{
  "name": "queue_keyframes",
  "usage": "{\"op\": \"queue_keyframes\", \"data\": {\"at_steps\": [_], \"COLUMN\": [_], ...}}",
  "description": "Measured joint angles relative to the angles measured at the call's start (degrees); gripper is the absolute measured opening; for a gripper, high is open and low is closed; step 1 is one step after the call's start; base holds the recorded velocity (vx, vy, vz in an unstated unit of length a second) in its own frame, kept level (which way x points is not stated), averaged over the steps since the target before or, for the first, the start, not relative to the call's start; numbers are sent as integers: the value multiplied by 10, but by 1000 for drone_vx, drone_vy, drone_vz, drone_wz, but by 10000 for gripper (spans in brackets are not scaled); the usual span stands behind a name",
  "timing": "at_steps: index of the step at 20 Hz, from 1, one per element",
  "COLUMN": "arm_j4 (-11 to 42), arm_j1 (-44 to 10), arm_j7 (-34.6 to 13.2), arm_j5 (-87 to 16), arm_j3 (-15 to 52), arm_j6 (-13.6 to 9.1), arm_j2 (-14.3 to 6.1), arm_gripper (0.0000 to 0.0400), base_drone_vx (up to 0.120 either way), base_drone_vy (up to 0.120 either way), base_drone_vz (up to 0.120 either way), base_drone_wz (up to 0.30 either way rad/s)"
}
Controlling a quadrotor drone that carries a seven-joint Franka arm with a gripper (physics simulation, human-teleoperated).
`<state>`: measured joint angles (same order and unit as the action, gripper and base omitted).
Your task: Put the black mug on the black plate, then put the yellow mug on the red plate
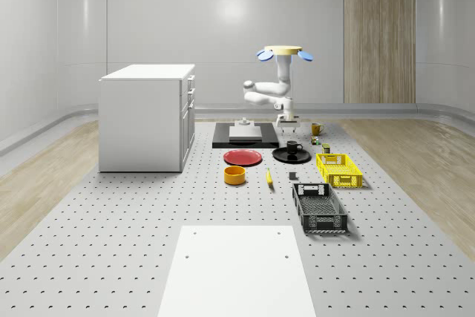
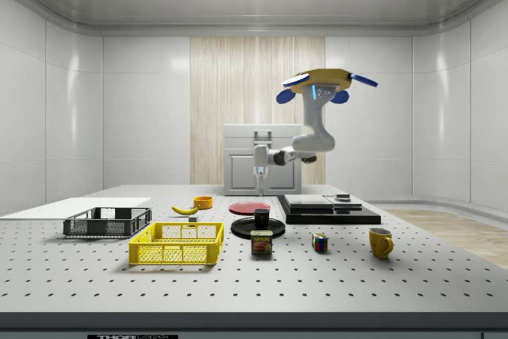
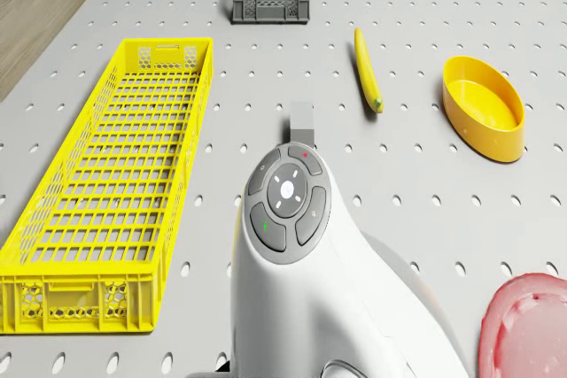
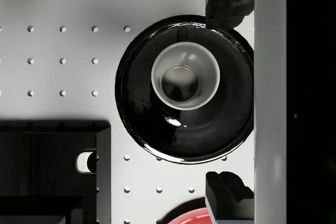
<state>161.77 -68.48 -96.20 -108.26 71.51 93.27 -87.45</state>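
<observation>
The perforated grey table carries a white cabinet, a black platform, a white panel, a red plate and a black plate. Also resting directly on it: an orange bowl, a banana, a yellow crate, a dark grey crate, a yellow mug, a Spam can and a colour cube.

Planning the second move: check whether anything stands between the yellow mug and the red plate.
Yes. The black plate, with the black mug on it, lies roughly between the yellow mug and the red plate. The open hand hangs right above that mug, under the drone hovering over the table.
</observation>
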Motion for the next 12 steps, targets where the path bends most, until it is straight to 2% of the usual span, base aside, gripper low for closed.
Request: {"op": "queue_keyframes", "data": {"at_steps": [12], "arm_j4": [1], "arm_j1": [0], "arm_j7": [0], "arm_j5": [2], "arm_j3": [2], "arm_j6": [-1], "arm_j2": [0], "arm_gripper": [400], "base_drone_vx": [-120], "base_drone_vy": [120], "base_drone_vz": [0], "base_drone_wz": [0]}}
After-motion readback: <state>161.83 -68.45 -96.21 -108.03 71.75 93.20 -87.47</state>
